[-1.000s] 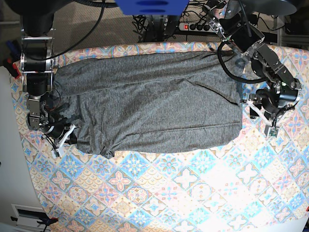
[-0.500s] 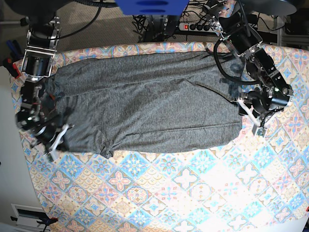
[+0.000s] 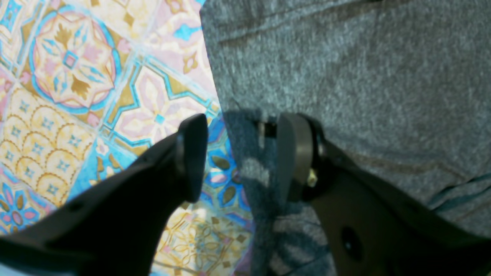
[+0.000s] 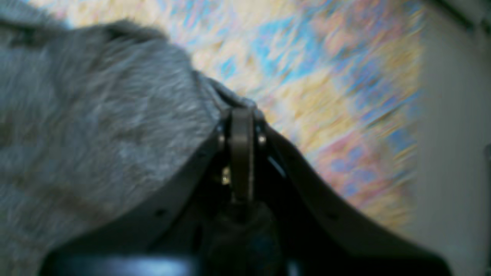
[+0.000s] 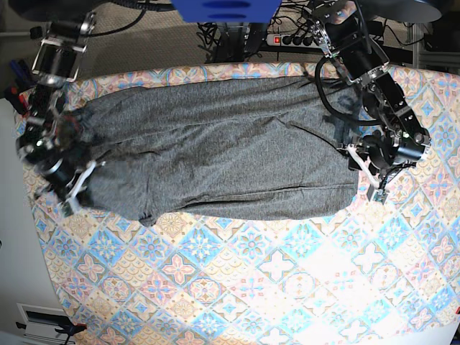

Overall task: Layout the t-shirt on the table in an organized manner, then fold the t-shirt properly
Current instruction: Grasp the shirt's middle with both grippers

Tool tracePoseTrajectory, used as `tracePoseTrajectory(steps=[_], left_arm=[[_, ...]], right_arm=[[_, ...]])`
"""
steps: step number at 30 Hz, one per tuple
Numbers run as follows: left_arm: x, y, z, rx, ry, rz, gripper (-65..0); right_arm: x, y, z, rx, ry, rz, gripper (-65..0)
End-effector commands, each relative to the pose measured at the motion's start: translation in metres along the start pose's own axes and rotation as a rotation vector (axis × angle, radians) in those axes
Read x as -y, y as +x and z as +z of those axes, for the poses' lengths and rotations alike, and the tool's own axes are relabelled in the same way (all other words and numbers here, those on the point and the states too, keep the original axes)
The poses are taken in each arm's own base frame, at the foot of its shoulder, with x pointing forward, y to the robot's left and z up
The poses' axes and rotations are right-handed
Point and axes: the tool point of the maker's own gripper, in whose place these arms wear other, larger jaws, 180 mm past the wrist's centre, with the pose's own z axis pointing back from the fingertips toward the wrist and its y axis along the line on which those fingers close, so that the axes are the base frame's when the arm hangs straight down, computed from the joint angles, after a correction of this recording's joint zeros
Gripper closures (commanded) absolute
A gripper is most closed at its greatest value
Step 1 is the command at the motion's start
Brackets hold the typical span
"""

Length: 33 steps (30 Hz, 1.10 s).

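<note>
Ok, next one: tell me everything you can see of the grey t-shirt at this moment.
The t-shirt is plain heathered charcoal knit, spread lengthwise across the far half of the table, with long creases and a rumpled near corner. The right gripper is shut on its fabric at the end on the base view's left. The left gripper stands open astride the opposite edge, one finger over cloth, one over the table.

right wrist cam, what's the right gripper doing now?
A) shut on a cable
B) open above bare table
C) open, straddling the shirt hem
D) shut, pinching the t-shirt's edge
D: in the right wrist view the right gripper has its jaws pressed together with a fold of the grey t-shirt caught at the tip, over the patterned table.
</note>
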Motion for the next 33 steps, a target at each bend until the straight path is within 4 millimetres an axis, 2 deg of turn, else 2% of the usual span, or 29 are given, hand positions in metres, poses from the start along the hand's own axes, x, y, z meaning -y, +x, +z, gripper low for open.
tracePoseTrajectory(steps=[1, 4, 7, 9, 13, 17, 20, 22, 26, 31, 33], left_arm=[[-0.004, 0.014, 0.005, 0.046, 0.012, -0.006, -28.9], [-0.004, 0.012, 0.001, 0.037, 0.002, 0.003, -29.2], [-0.012, 0.018, -0.004, 0.07, 0.003, 0.0, -29.4], [-0.006, 0.026, -0.011, 0.112, -0.018, -0.015, -29.4], [-0.012, 0.053, -0.012, 0.182, -0.026, -0.002, -30.4], [-0.021, 0.068, -0.005, 0.222, -0.008, 0.016, -40.9], [-0.03, 0.069, -0.005, 0.236, -0.003, 0.062, -48.0], [-0.03, 0.071, -0.011, 0.227, -0.019, 0.069, -50.3], [-0.036, 0.08, -0.024, 0.267, -0.049, 0.105, -50.4], [-0.027, 0.085, -0.053, 0.326, -0.136, 0.178, -50.4], [-0.02, 0.08, -0.066, 0.304, -0.174, 0.209, -50.4]], right_arm=[[0.008, 0.018, 0.006, 0.057, -0.019, 0.02, 0.0], [0.002, 0.008, 0.004, 0.039, -0.005, 0.003, 0.0], [0.0, 0.007, 0.004, 0.049, -0.008, -0.022, 0.0], [0.003, 0.008, 0.005, 0.054, -0.019, -0.031, 0.0], [0.005, 0.009, 0.005, 0.056, -0.025, -0.033, 0.0], [0.005, 0.009, 0.005, 0.056, -0.025, -0.033, 0.0], [0.005, 0.008, 0.005, 0.055, -0.024, -0.034, 0.0], [0.005, 0.008, 0.005, 0.054, -0.024, -0.034, 0.0], [0.006, 0.006, 0.006, 0.052, -0.026, -0.037, 0.0], [0.006, 0.006, 0.006, 0.049, -0.026, -0.037, 0.0], [0.006, -0.002, 0.005, 0.016, -0.024, -0.044, 0.0]])
